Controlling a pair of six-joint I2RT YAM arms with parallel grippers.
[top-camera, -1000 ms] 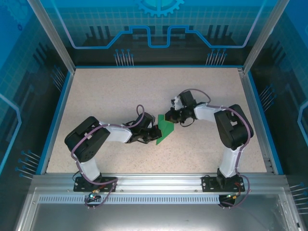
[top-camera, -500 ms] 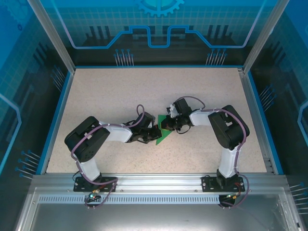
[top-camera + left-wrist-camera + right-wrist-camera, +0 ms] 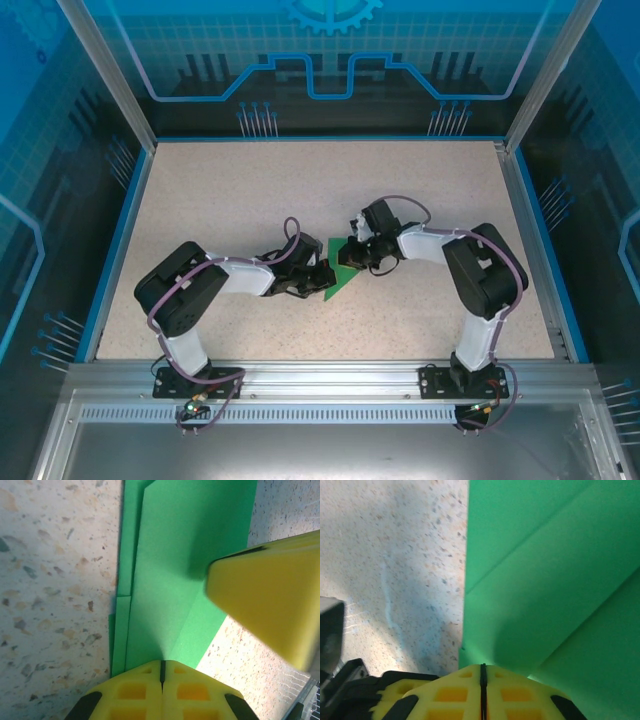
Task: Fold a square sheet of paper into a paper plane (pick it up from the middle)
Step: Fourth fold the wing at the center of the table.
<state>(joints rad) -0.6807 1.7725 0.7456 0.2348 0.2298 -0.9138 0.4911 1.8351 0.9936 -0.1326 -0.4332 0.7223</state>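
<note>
**Two Grippers Are Meeting Over Green Paper in the Middle of the Table**

The table (image 3: 230,200) is wearing a pale, sandy top with lots of little dark specks. A blue rim (image 3: 118,250) is running around the table's sides and far edge. See-through blue walls (image 3: 320,60) with bright line drawings are standing all around the table. Silver posts (image 3: 105,70) are leaning up from its far corners. A shiny metal rail (image 3: 320,380) is lying along the table's near edge, and both arms are sitting on it.

The green paper (image 3: 343,268) is lying flat near the middle of the table. It is folded, with its layers showing one over another, and from above it is looking like a triangle.

The left gripper (image 3: 322,278) is reaching in from the table's left side. Its yellow fingers (image 3: 195,690) are squeezed tight together, with their tips at the paper's edge. The right gripper (image 3: 350,255) is reaching in from the table's right side. Its fingers (image 3: 450,695) are squeezed together too, right at the paper. I cannot tell if either one is pinching it.
</note>
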